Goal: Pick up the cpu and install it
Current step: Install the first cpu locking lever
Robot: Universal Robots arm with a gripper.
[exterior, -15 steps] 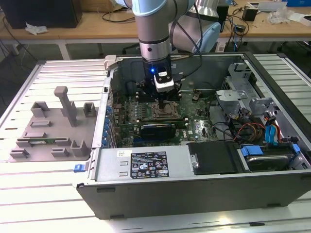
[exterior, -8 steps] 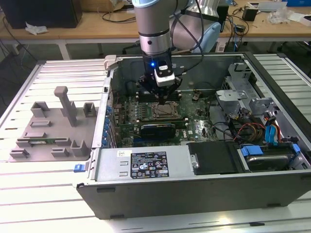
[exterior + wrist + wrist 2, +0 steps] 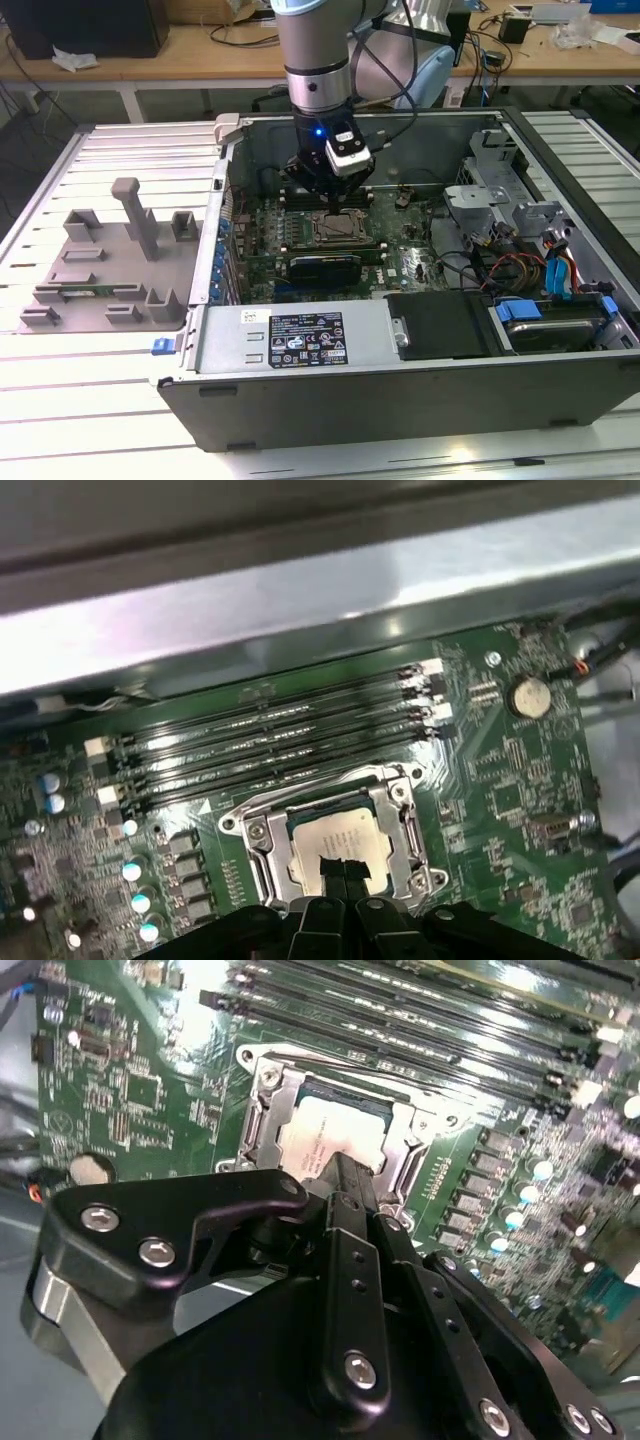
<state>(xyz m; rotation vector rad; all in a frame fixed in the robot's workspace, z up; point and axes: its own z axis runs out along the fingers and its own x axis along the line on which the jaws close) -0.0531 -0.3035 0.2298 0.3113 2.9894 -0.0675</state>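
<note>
Directly beneath the hand [image 3: 340, 872], the cpu [image 3: 330, 842] lies seated in the socket frame [image 3: 262, 842] — placement looks done. The hand's fingers are clenched together, tips at the chip's top — clamping the frame remains.

Black fingers [image 3: 345, 1175] meet above the silver cpu [image 3: 325, 1140]. It lies inside the socket frame [image 3: 262, 1110] on the green motherboard [image 3: 130, 1090].

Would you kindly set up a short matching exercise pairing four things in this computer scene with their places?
Things:
1. cpu
2. gripper
3. memory slots
4. grey fixture tray

Places:
A. outside the case, at the exterior view's left
B. inside the socket frame
C. directly above the cpu
D. beside the socket, between it and the case wall

Pairs: 1-B, 2-C, 3-D, 4-A
</note>
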